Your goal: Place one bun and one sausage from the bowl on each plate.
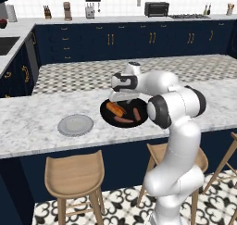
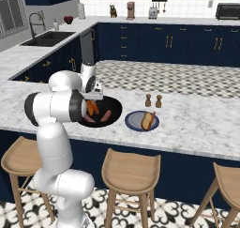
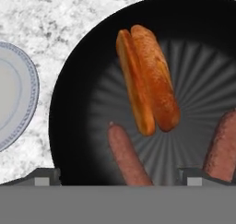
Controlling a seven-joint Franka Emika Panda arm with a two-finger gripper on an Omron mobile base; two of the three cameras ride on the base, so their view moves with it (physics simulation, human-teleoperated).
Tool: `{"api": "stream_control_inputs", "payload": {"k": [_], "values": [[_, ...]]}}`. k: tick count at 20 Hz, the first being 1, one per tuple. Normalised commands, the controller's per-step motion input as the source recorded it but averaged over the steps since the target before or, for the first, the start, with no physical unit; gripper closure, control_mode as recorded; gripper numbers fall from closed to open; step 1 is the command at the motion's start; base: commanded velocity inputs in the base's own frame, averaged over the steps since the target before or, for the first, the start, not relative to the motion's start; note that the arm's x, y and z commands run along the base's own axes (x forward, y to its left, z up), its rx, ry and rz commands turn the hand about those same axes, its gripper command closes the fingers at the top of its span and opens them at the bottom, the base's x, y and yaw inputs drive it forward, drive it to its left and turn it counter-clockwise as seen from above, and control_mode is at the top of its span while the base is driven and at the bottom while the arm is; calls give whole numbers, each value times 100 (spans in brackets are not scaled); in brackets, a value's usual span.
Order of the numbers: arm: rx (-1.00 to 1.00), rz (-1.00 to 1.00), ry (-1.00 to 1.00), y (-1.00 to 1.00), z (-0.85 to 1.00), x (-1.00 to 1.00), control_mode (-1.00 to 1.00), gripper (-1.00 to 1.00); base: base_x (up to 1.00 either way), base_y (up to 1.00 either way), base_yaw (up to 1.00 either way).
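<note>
Black bowl (image 3: 73,103) sitting on the marble counter (image 1: 28,122), with one bun (image 3: 147,82) and two sausages inside: one (image 3: 126,156) right between the finger tips, the other (image 3: 223,147) off at the edge of the hand view. Gripper (image 3: 119,179) hanging just above the bowl, jaws spread wide, holding nothing. Light grey plate (image 1: 75,125) lying bare off to one side of the bowl. Darker plate (image 2: 133,121) on the other side, already carrying a bun (image 2: 148,120); can't tell from here whether a sausage is tucked in there too.

Looks like about halfway, with the next pick about to start. Stuff that could go sideways:

- Dropping straight down probably lands on the near sausage, but round and smooth means easy to squirt out if pinched off-centre or near its end.
- Bun lying close beside that sausage, so one finger might clip it on the way down and shove it around or wedge it in the grip.
- Coming in at the sloped wall could nudge the whole bowl toward the light plate.
- Bun looks soft, so squeezing hard would likely squash it.
- Mixing up plates: putting another bun on the dark one would leave the light one short.
</note>
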Motion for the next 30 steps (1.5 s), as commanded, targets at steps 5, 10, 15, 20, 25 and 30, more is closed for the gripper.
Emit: {"api": "stream_control_inputs", "payload": {"k": [5, 10, 15, 20, 25, 30], "values": [[0, 0, 0, -4, -25, 32, -100, -100, 0, 0, 0], [0, 1, 0, 1, -38, 28, -100, -100, 0, 0, 0], [0, 0, 0, 0, -28, 30, -100, -100, 0, 0, 0], [0, 0, 0, 3, -13, 23, -100, -100, 0, 0, 0], [0, 1, 0, 8, -31, 16, -100, -100, 0, 0, 0], [0, 4, 0, 21, -34, 3, -100, -100, 0, 0, 0]]}}
